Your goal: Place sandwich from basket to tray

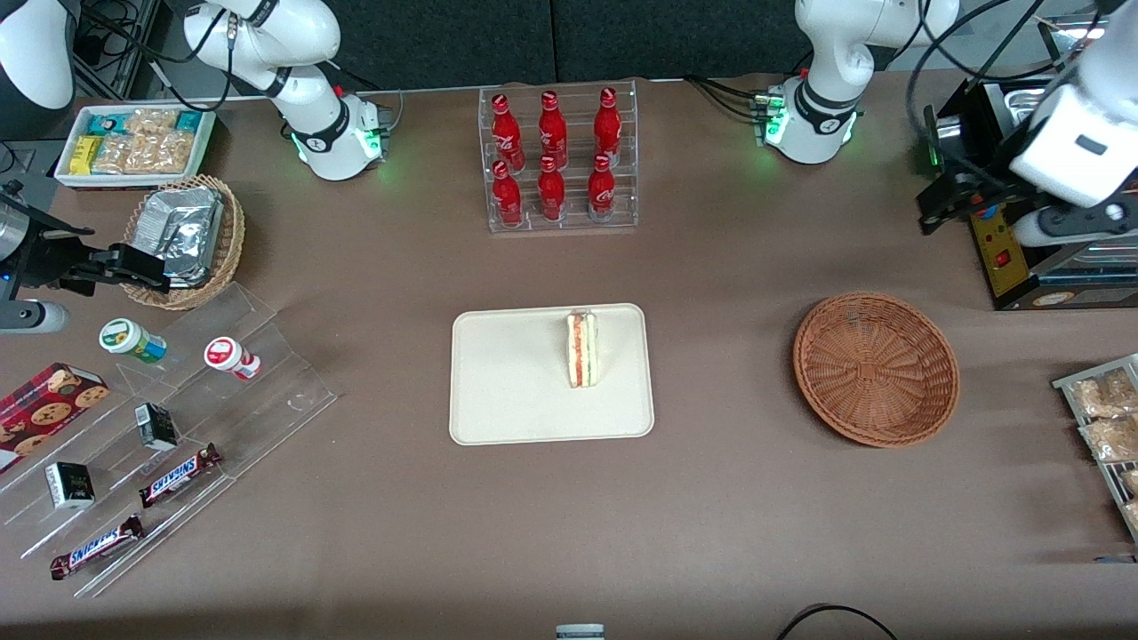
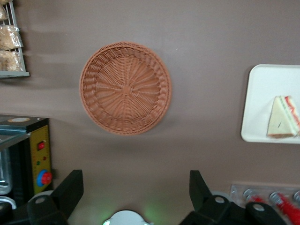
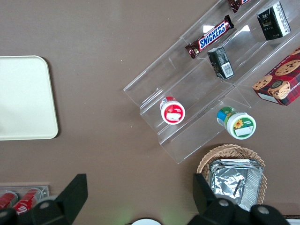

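The sandwich [image 1: 582, 348] stands on its edge on the cream tray [image 1: 507, 382], red and orange filling showing. The round reddish-brown basket [image 1: 876, 369] lies beside the tray toward the working arm's end of the table, with nothing in it. My gripper [image 1: 956, 191] hangs high above the table, farther from the front camera than the basket. The left wrist view shows the gripper [image 2: 135, 180] open, nothing between its black fingers [image 2: 70, 187], with the basket [image 2: 125, 87], the tray [image 2: 267, 93] and the sandwich [image 2: 282, 117] below.
A clear rack of red bottles [image 1: 560, 160] stands farther back than the tray. A black box with a red button [image 1: 1005, 249] and a rack of packaged pastries [image 1: 1102, 418] flank the basket. A tan foil-pack basket [image 1: 182, 240] and an acrylic snack stand [image 1: 169, 444] sit toward the parked arm's end.
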Motion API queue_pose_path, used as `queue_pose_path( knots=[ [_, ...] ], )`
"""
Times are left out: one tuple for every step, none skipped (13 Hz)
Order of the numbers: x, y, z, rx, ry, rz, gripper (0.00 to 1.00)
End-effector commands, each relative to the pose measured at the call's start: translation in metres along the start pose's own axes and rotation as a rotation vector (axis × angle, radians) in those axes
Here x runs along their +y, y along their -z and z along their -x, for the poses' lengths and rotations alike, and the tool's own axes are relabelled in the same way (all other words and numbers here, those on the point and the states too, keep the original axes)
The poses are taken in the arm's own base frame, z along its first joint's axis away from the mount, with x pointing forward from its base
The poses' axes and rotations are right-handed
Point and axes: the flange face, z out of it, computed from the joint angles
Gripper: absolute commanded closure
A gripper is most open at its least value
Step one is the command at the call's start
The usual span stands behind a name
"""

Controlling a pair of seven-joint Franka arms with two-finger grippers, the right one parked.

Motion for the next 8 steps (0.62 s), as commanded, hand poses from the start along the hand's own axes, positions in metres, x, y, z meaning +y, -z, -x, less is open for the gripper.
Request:
queue_pose_path(
  knots=[
    [-0.026,-0.001,0.016,-0.045,-0.013,0.022,0.00],
    [-0.027,0.001,0.017,-0.044,-0.011,0.024,0.00],
    [-0.024,0.002,0.017,-0.040,-0.014,0.028,0.00],
    [-0.019,0.003,0.016,-0.036,-0.022,0.049,0.00],
    [-0.013,0.008,0.015,-0.027,-0.035,0.052,0.00],
    [-0.010,0.009,0.014,-0.024,-0.040,0.052,0.00],
    [-0.010,0.010,0.013,-0.022,-0.040,0.060,0.00],
    [-0.008,0.008,0.013,-0.027,-0.045,0.062,0.00]
  ],
)
